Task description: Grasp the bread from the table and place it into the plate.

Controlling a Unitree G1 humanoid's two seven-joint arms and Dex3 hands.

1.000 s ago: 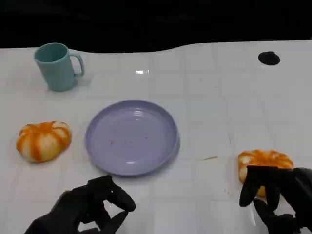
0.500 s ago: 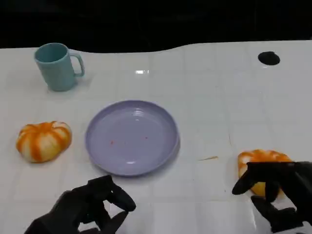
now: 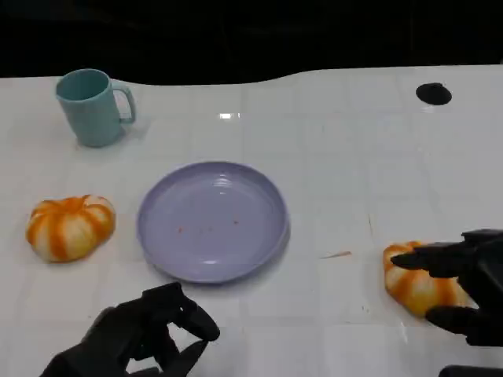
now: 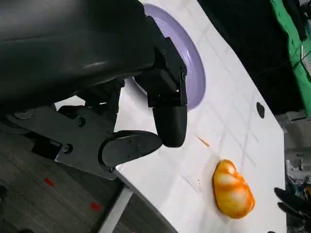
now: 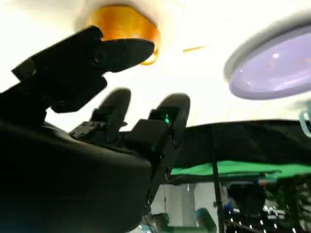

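Note:
An orange-and-white bread lies on the white table at the right, also seen in the left wrist view and the right wrist view. My right hand is at its right side, one finger over the bread's top and the thumb below it, fingers apart, with no firm grip visible. A second bread lies at the left. The lavender plate sits between them, bare but for crumbs. My left hand hovers near the front edge, fingers curled in, holding nothing.
A teal mug stands at the back left. A small black disc lies at the back right. A thin sliver lies between plate and right bread. The table's dark far edge runs along the back.
My right hand has shifted right and opened out, its fingers moving from covering the bread to straddling it, so more of the bread shows. The left hand has not moved.

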